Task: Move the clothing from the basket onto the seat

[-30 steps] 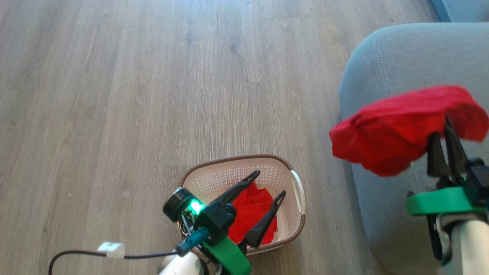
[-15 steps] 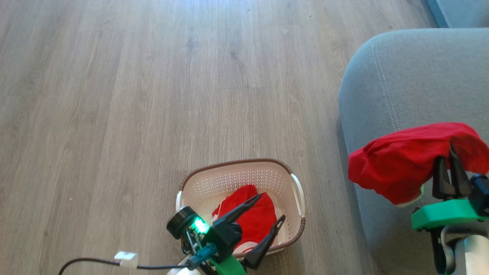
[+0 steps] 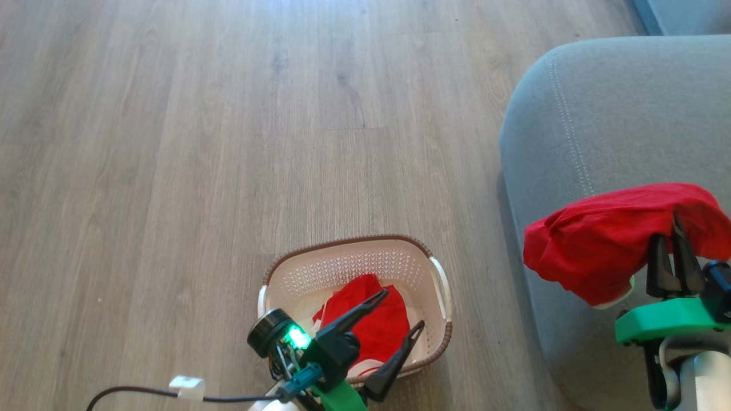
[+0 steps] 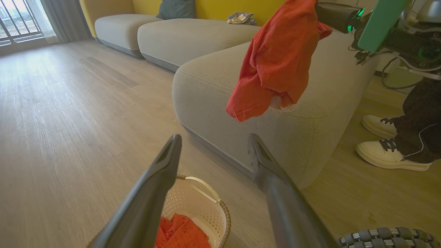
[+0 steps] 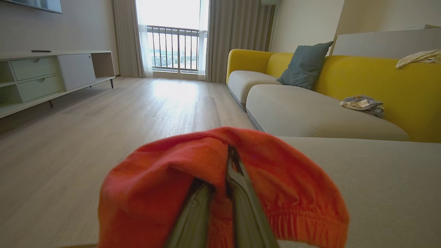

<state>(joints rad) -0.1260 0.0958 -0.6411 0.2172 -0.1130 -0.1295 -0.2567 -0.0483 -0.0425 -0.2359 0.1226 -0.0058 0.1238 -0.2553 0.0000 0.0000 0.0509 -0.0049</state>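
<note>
I have my right gripper (image 3: 668, 240) clamped on one red garment (image 3: 599, 245), which hangs over the near corner of the seat (image 3: 617, 114). My left gripper (image 3: 402, 308) hovers with its jaws spread wide over the basket (image 3: 342, 265) on the floor (image 3: 171, 171), where the second garment (image 3: 371, 322) lies.

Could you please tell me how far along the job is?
Done: no red garment rests on the grey upholstered seat. In hand: the right gripper holds one bright red fabric garment above it. Remaining: a second red garment in the cream perforated plastic basket.
</note>
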